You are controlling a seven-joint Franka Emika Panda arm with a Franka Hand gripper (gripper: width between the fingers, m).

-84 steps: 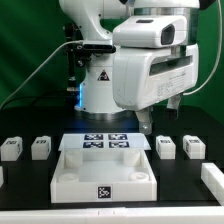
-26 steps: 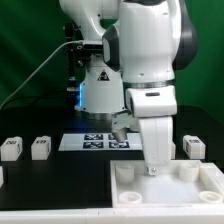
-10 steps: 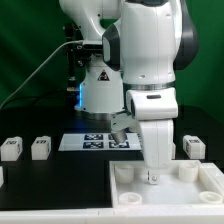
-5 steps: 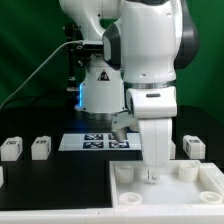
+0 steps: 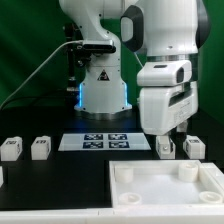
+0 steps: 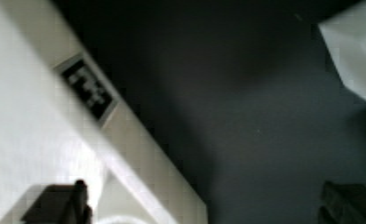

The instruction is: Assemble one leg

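Observation:
The large white panel (image 5: 165, 188) lies flat at the front right of the table, round corner sockets up. My gripper (image 5: 169, 135) hangs open and empty above and just behind its far edge, over one leg (image 5: 165, 148). A second leg (image 5: 193, 147) stands right beside it, and two more legs (image 5: 41, 148) (image 5: 10, 149) stand at the exterior view's left. In the wrist view my gripper (image 6: 206, 205) has its dark fingers (image 6: 55, 205) wide apart, with the panel's tagged rim (image 6: 87, 92) and dark table between them.
The marker board (image 5: 97, 141) lies flat in front of the robot base (image 5: 100, 90). A white shape (image 6: 354, 55), blurred, shows at the edge of the wrist view. Cables hang at the back on the exterior view's left.
My gripper stood down in the panel's far part half a second ago. It has now lifted off and moved up and toward the exterior view's right. The panel has stayed in place.

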